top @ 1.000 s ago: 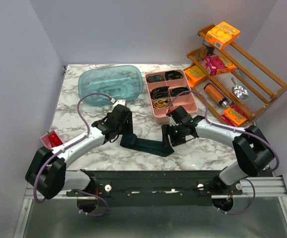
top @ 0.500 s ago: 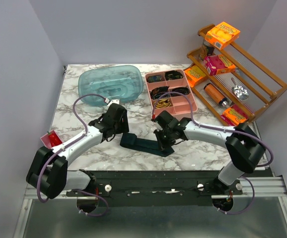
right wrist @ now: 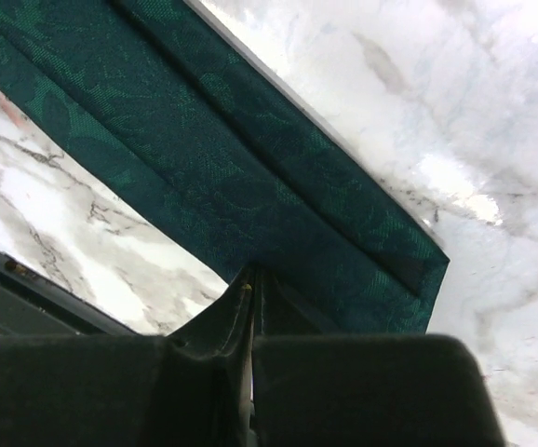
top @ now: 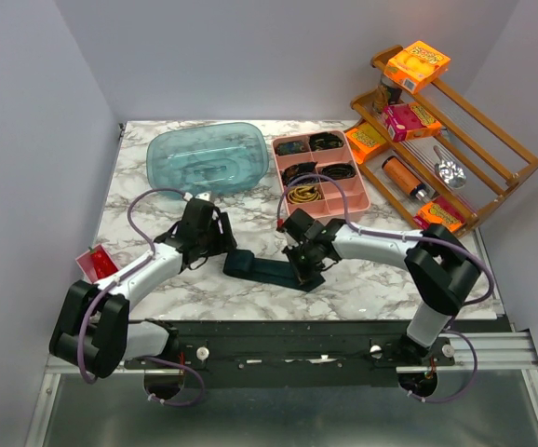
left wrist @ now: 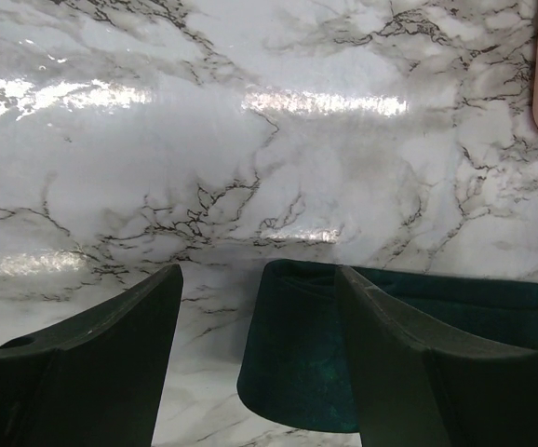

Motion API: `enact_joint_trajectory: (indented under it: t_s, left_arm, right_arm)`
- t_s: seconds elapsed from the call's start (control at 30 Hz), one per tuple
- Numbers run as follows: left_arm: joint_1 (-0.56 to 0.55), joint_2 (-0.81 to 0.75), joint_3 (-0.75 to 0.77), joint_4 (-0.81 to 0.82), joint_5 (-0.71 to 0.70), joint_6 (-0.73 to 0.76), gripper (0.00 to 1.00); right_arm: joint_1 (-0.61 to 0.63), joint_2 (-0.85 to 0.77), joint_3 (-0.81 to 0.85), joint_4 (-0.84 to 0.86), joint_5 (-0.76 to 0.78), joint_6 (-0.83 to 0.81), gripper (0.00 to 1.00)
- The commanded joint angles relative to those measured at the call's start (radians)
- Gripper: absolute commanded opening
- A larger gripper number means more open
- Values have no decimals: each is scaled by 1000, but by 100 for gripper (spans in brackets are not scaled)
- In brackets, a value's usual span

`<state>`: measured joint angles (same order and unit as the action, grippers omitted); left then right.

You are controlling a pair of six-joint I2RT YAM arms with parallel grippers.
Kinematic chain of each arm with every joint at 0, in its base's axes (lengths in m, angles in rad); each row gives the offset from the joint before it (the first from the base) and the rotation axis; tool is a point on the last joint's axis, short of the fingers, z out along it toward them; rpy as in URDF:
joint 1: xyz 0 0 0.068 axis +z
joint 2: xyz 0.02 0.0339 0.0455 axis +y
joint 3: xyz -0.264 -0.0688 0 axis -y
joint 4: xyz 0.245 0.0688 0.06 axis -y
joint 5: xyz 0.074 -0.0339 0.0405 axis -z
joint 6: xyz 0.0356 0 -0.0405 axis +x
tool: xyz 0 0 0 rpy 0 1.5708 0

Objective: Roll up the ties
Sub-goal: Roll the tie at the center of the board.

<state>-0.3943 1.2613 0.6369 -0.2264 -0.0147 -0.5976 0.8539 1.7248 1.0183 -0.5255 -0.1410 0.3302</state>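
While grey walls [top: 297, 56] enclose the marble table [top: 381, 279], left gripper [left wrist: 258, 284] gapes, right gripper [right wrist: 250, 282] pinches the tie [top: 264, 270].

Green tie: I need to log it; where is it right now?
In the top view, the green tie lies on the marble table, front centre, between the left gripper and right gripper, just in front of the pink tray.
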Motion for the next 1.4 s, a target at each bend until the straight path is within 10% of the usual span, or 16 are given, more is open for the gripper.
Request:
enact_joint_trajectory:
  t_s: [0.0, 0.37, 0.87, 1.37]
  left_arm:
    - [31, -34, -37, 81, 101, -10, 77]
    - [92, -76, -66, 73, 105, -19, 77]
    - [219, -230, -207, 254, 357, -97, 77]
    - [227, -221, -315, 398, 466, -120, 76]
  right_arm:
    - [2, 41, 35, -57, 135, -48, 9]
    - [5, -62, 183, 31, -106, -112, 11]
    - [53, 252, 523, 73, -264, -108, 10]
    - [54, 275, 396, 102, -215, -108, 10]
